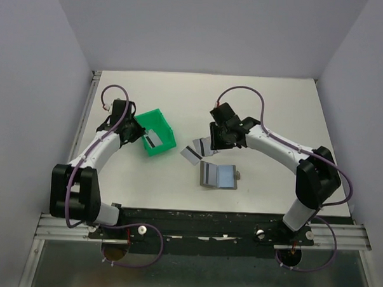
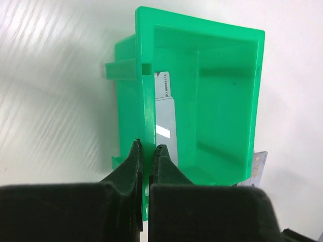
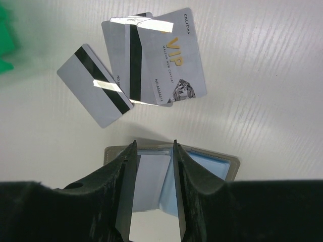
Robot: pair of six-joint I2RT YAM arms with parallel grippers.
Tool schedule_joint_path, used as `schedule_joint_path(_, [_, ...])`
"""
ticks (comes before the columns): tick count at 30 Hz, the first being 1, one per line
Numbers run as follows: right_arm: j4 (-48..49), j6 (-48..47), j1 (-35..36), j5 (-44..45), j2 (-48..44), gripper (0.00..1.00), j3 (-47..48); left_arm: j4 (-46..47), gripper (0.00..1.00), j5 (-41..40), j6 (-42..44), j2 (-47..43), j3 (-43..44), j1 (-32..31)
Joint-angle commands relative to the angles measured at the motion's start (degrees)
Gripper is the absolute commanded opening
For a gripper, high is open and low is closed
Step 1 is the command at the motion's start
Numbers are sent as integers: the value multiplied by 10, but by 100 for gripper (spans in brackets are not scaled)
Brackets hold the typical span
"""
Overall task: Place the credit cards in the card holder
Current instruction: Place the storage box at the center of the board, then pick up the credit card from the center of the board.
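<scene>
A white tabletop point(image 1: 275, 109) shows open surface along its far and right edges. At left, a green plastic bin point(image 2: 222, 101) holds 2 overlapping silver-grey cards against the wall that the left gripper point(image 2: 148, 148) pinches. At centre, the grey-brown folding card holder point(image 3: 212, 164) lies spread, blue lining up, with another grey card point(image 3: 151, 176) on it. Above it, the right gripper point(image 3: 154, 143) hangs with jaws apart, gripping nothing. Just beyond lie 3 whitish cards point(image 3: 126, 65), 2 of them overlapping, 1 lettered VIP in gold.
</scene>
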Motion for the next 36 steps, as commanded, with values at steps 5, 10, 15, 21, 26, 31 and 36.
schedule_joint_path(5, [31,0,-4,-3,-41,43,-41,32,53,94,63,140,150,15])
schedule_joint_path(10, [56,-29,-3,-39,-36,43,-47,17,84,79,65,98,135,14])
schedule_joint_path(15, [61,-74,-3,-92,15,43,6,16,81,81,64,8,60,7])
schedule_joint_path(21, [60,-143,-2,-158,101,42,91,38,53,100,37,-108,-70,-34])
schedule_joint_path(26, [51,-163,-2,-184,161,41,136,36,39,89,14,-192,-148,-79])
schedule_joint_path(31, [35,-175,7,-189,208,41,164,28,32,92,0,-229,-188,-92])
schedule_joint_path(36, [32,-180,11,-179,240,41,169,18,25,93,0,-236,-197,-96])
